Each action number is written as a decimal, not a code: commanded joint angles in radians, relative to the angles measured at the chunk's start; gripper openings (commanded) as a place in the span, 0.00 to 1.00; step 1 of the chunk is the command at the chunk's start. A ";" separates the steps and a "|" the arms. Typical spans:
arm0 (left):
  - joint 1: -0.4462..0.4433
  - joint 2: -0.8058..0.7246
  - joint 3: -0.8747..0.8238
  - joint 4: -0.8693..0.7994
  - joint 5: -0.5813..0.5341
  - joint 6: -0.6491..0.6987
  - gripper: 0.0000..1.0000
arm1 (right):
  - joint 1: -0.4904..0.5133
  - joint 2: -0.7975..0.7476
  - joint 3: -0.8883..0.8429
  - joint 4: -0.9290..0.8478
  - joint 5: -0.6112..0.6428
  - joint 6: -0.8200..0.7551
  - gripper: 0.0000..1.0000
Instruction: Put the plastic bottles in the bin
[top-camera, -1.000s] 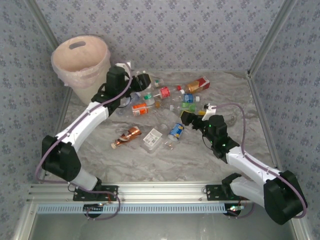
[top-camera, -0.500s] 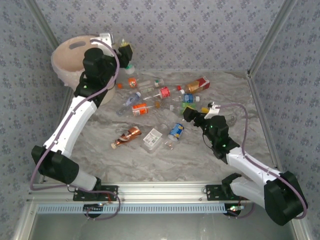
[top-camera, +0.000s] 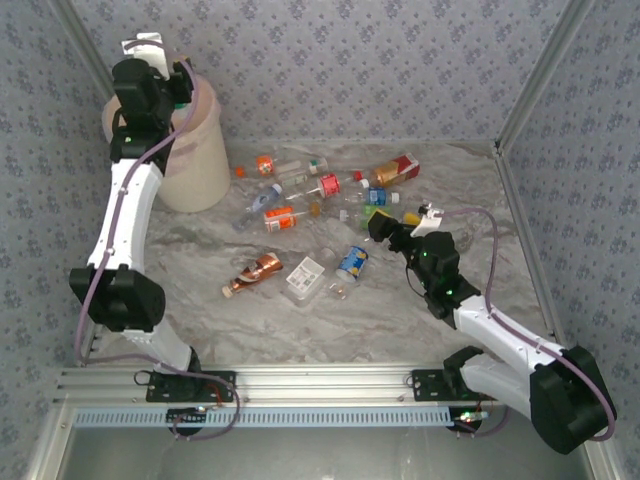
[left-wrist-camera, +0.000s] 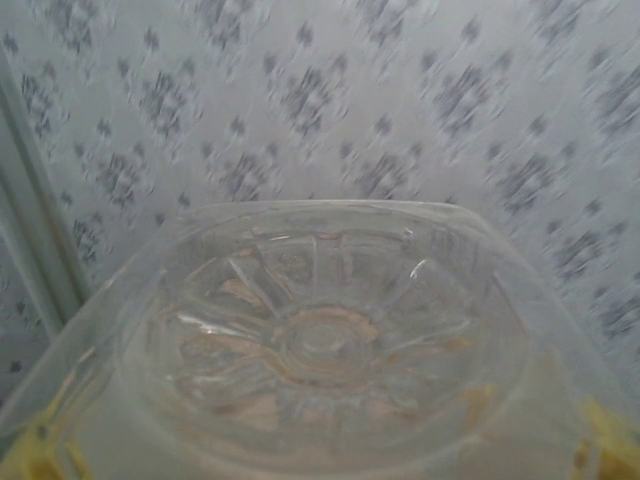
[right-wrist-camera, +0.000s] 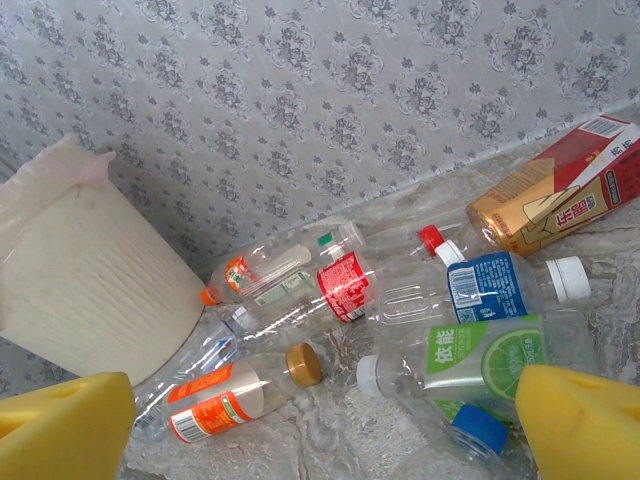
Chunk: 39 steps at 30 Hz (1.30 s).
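My left gripper (top-camera: 176, 86) is raised over the rim of the cream bin (top-camera: 192, 152) at the far left. It is shut on a clear plastic bottle (left-wrist-camera: 325, 340), whose ribbed base faces the left wrist camera between the yellow pads (left-wrist-camera: 605, 440). My right gripper (top-camera: 379, 228) hangs open low over the pile of bottles with nothing between its fingers (right-wrist-camera: 65, 425). Below it lie a green-label bottle (right-wrist-camera: 480, 365), a blue-label bottle (right-wrist-camera: 495, 285), a red-label bottle (right-wrist-camera: 340, 285) and an orange-label bottle (right-wrist-camera: 215, 400). The bin (right-wrist-camera: 85, 275) stands beyond them.
A copper-tinted bottle (top-camera: 256, 271), a clear tray (top-camera: 305, 280) and a blue-label bottle (top-camera: 351, 262) lie nearer the front. A red and gold carton (top-camera: 397, 169) lies at the back of the pile. Patterned walls close in the table on three sides.
My left arm has swung up and to the left from the pile to above the bin, carrying the clear bottle. The right arm has barely shifted.
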 joint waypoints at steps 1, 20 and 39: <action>0.070 0.028 0.054 -0.046 0.136 0.044 0.59 | 0.001 -0.015 0.003 0.019 -0.002 0.019 1.00; 0.278 0.185 0.156 -0.350 0.583 0.062 0.60 | 0.003 0.028 0.039 -0.022 -0.015 0.034 1.00; 0.279 0.254 0.178 -0.382 0.682 0.032 0.75 | 0.010 0.104 0.086 -0.026 -0.061 0.044 1.00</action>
